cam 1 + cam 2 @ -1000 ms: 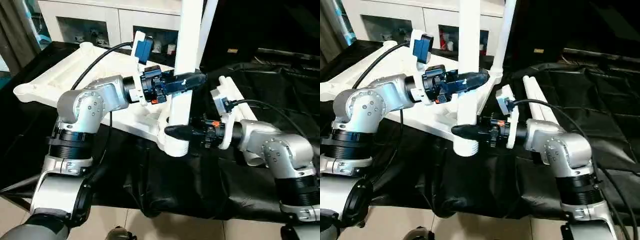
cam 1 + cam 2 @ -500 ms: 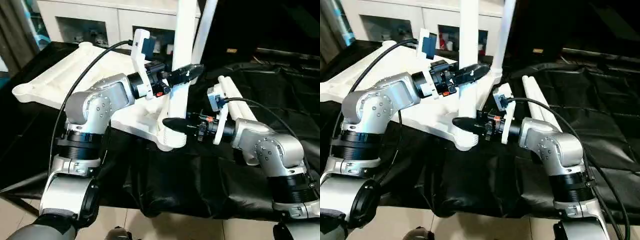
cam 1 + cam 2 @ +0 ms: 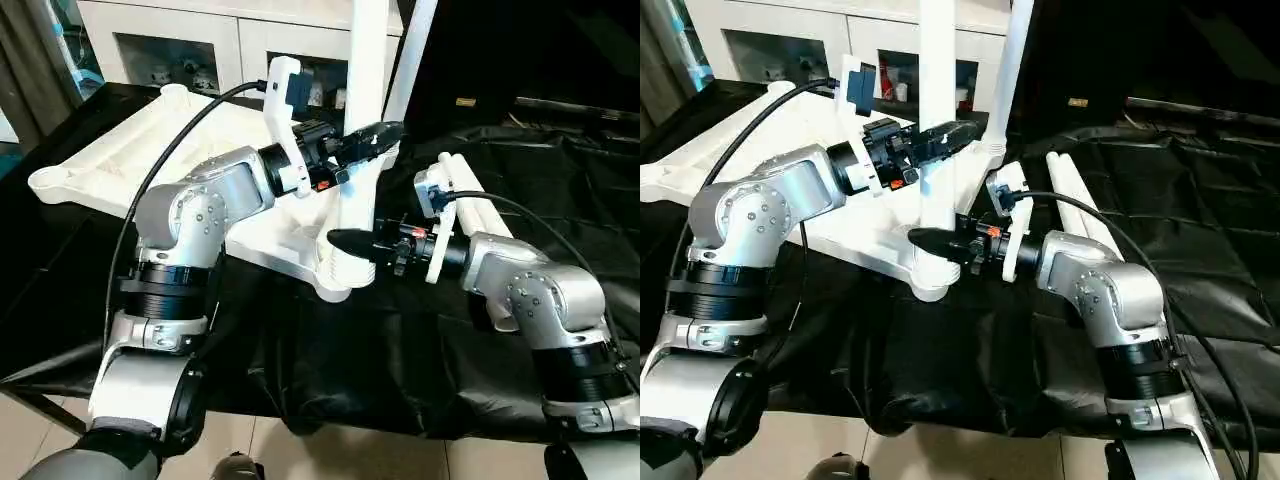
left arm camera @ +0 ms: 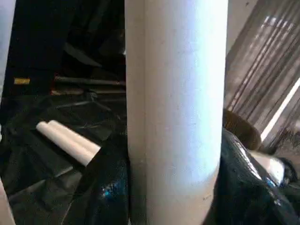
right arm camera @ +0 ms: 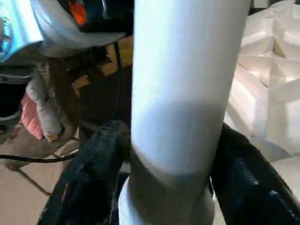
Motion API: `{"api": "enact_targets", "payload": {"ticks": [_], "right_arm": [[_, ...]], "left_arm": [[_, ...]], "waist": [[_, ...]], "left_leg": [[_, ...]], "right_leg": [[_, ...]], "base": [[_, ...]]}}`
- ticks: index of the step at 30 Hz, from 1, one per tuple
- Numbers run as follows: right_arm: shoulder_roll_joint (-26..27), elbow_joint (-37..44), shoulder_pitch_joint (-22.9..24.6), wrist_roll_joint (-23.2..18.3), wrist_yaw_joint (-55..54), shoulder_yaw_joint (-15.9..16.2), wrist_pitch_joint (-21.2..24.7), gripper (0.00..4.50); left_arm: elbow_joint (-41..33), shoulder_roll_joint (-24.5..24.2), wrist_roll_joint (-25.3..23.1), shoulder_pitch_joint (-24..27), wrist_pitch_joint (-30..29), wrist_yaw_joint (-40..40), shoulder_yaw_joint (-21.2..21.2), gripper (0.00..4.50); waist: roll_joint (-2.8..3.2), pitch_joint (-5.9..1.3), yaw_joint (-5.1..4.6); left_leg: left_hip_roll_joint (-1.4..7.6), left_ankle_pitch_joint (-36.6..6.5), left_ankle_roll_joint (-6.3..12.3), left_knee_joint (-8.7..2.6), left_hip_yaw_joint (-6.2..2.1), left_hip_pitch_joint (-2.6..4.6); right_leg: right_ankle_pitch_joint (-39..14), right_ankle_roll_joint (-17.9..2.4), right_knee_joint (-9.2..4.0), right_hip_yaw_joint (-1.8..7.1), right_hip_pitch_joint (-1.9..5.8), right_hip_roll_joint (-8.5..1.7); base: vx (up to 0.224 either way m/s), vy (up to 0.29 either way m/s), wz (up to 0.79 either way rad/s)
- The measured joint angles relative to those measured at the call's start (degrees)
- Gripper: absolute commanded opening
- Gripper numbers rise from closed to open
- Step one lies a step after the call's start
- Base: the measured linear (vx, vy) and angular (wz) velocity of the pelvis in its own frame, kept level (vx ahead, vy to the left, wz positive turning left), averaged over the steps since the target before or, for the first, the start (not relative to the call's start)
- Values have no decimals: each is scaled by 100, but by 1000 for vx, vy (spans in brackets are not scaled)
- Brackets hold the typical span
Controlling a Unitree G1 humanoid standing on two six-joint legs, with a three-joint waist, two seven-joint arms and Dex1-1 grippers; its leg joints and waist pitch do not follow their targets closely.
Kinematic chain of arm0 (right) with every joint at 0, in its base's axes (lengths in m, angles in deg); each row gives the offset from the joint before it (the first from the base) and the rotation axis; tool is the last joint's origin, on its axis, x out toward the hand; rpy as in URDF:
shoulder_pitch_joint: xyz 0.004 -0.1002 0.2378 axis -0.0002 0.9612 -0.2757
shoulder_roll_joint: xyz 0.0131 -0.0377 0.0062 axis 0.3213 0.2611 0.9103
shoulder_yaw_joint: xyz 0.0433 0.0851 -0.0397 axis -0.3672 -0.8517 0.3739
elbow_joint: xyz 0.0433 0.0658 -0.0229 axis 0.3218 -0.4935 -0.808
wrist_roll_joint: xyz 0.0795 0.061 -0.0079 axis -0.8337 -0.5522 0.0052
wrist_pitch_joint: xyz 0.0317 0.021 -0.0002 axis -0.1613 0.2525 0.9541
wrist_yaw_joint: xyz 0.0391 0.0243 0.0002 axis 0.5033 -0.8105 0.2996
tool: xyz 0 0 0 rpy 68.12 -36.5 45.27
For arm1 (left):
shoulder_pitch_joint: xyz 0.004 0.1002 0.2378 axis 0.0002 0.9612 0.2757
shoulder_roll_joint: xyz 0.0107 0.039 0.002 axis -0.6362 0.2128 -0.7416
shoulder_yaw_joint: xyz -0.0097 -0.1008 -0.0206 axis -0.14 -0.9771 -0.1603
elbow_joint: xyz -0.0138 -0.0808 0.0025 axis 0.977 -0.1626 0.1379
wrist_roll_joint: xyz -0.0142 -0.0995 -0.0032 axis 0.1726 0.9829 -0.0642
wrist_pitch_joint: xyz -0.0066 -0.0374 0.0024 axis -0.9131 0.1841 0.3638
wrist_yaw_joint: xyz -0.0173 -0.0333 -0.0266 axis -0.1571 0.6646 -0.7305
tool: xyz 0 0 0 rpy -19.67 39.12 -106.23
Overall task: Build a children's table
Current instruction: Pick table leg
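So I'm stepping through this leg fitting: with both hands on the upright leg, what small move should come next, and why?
Probably a short downward push. The near upright leg is held just over the tabletop's corner socket, with the left hand around it higher up and the right hand just above the socket. It is not seated yet.

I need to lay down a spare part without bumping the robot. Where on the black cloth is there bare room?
Bare black cloth lies to the right of the two loose legs, toward the table's far right. The near edge in front of the tabletop is also bare. It is crowded around the upright leg, where the left gripper and right gripper both sit.
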Motion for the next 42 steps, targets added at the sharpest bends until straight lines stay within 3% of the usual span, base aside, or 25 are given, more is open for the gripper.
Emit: {"api": "enact_targets", "payload": {"ticks": [9,18,30,32,35,37,42], "right_arm": [[-279,-79,-123,-109,444,7,309,303],[-321,-113,-221,-125,526,179,470,303],[-254,-114,-225,-138,527,180,583,303],[-249,-114,-225,-140,527,180,586,267],[-243,-142,-226,-140,524,170,587,267],[-222,-182,-232,-150,525,156,587,236],[-190,-220,-233,-157,523,154,587,206]], "left_arm": [[-41,-55,-101,5,1,236,314,185],[-232,-51,-91,8,-1,369,359,185],[-240,-10,-84,9,-2,448,373,185],[-240,-13,-84,9,-3,464,373,185],[-240,-13,-62,9,-7,495,374,185],[-240,-18,-62,9,-8,495,377,185],[-239,-20,-46,10,-30,514,376,185]], "waist": [[-2,-1,5],[-3,-1,-4],[-3,-1,-2],[-3,-1,-1],[-3,-1,3],[-3,-1,0],[-3,-1,0]], "left_leg": [[0,2,4,1,0,0],[0,7,10,1,0,0],[0,12,17,2,0,0],[0,12,17,2,0,0],[0,12,17,2,0,0],[0,12,18,2,0,0],[0,12,18,2,0,0]], "right_leg": [[2,0,1,-1,0,0],[8,-2,1,0,0,0],[14,1,1,0,0,0],[14,1,1,0,0,0],[14,1,0,0,1,0],[14,0,0,0,0,0],[14,1,0,0,1,0]], "base": [[0,0,0],[0,0,0],[0,0,0],[0,0,0],[0,0,0],[0,0,0],[0,0,0]]}}
